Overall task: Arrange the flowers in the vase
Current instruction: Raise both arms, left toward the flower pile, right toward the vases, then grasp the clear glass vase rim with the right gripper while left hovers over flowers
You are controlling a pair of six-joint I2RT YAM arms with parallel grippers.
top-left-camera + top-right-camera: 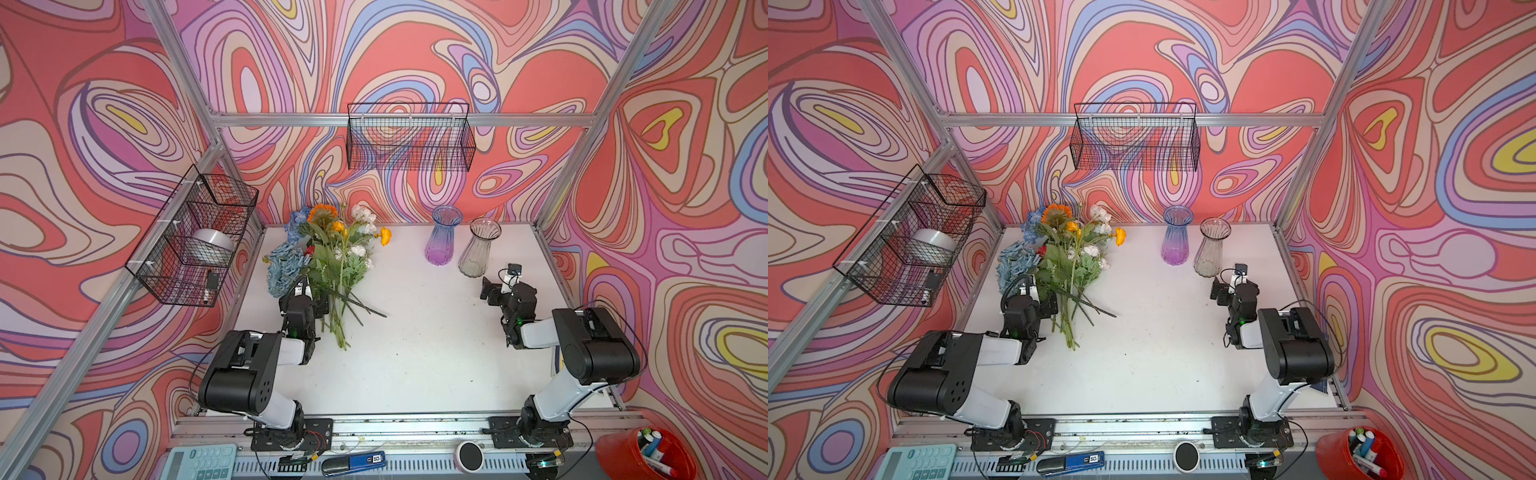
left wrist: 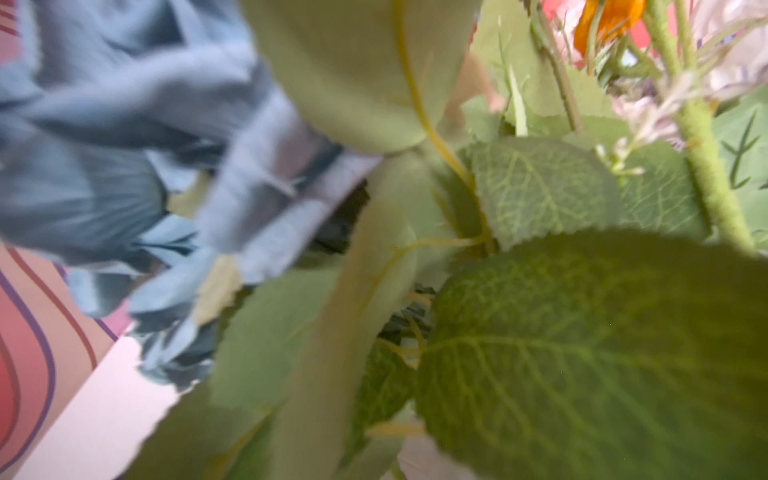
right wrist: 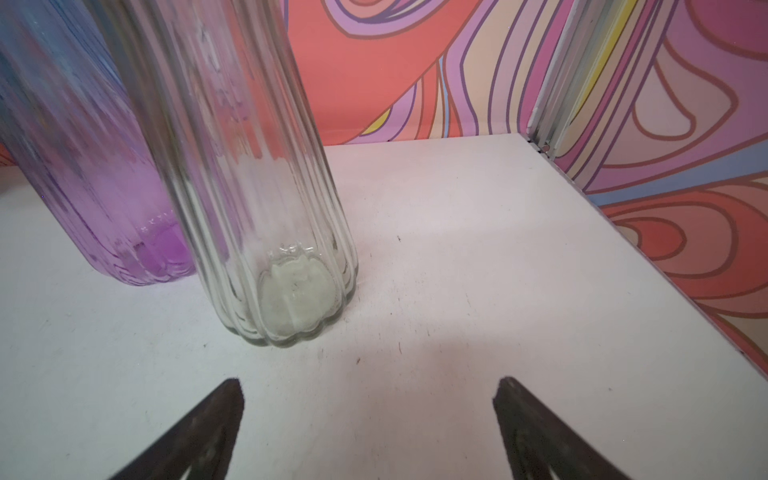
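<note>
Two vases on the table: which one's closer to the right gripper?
The clear ribbed vase, standing just ahead of the open right gripper. The purple-blue vase stands farther off, beyond the clear one.

Swirly walls [image 1: 415, 54] all around
A white worktop [image 1: 436, 353] sits in the middle; a black wire basket [image 1: 409, 137] hangs at 12 o'clock.

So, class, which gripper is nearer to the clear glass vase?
The right. The right gripper sits just short of the clear glass vase, fingers open, not touching. The left gripper is across the table, amid the flowers.
</note>
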